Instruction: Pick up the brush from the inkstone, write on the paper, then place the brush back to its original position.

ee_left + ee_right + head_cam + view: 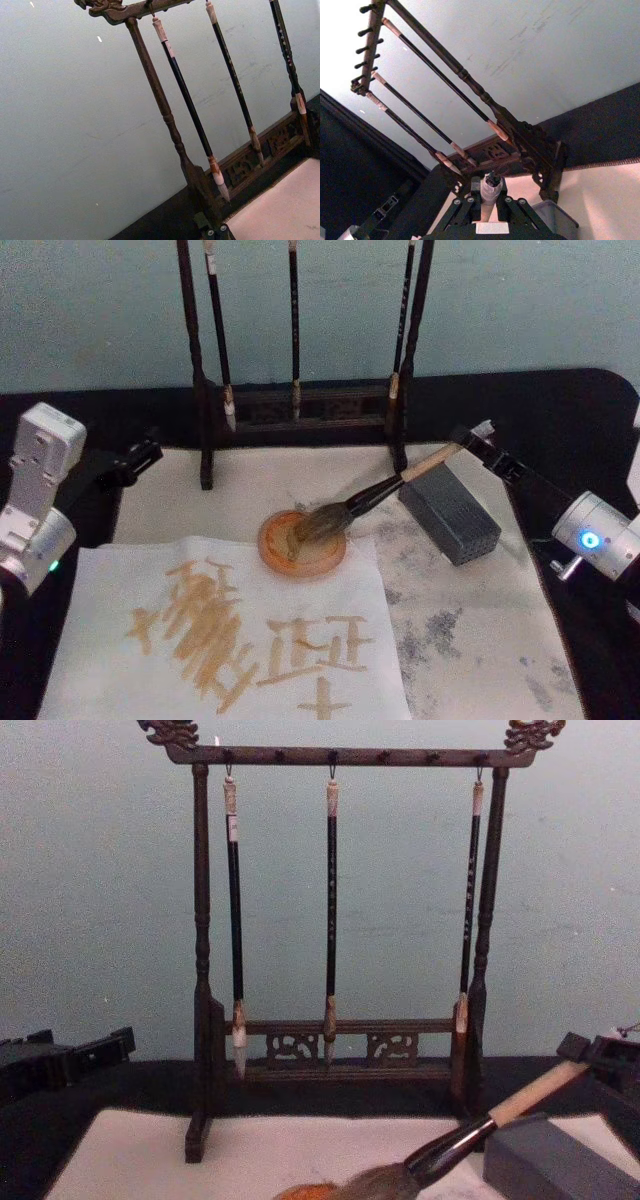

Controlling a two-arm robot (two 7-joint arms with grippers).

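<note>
**Brush down on the inkstone, right gripper at the handle's far end**

Nearest me lies the paper (pixel 225 640), a plain off-white sheet already carrying tan strokes across its middle. I judge it light and limp, apt to slide or wrinkle if wet bristles drag hard, so I would keep any pressure on it gentle.

Just beyond its far edge sits the inkstone (pixel 303 543), a round orange dish. The brush (pixel 385 490) rests with its bushy grey-brown bristles lying in that dish, while the glossy black ferrule and the thick pale tan handle slope up and away to my right, passing over a grey block (pixel 450 512). In the chest view the handle (pixel 535 1092) climbs at a shallow angle toward the right gripper (pixel 478 436).

That gripper is pinching the handle's upper end; in the right wrist view its fingers (pixel 465 210) sit on either side of the white end cap. I judge the handle stiff, light and rather smooth, so a hold near the top gives reach but little leverage; taking it lower, closer to the ferrule, would steady the soft, springy tip. The loaded bristles may drip.

The left gripper (pixel 140 458) is parked at the mat's left edge; it is spread wide.

Farthest off, a dark wooden rack (pixel 340 900) holds three thin brushes.
</note>
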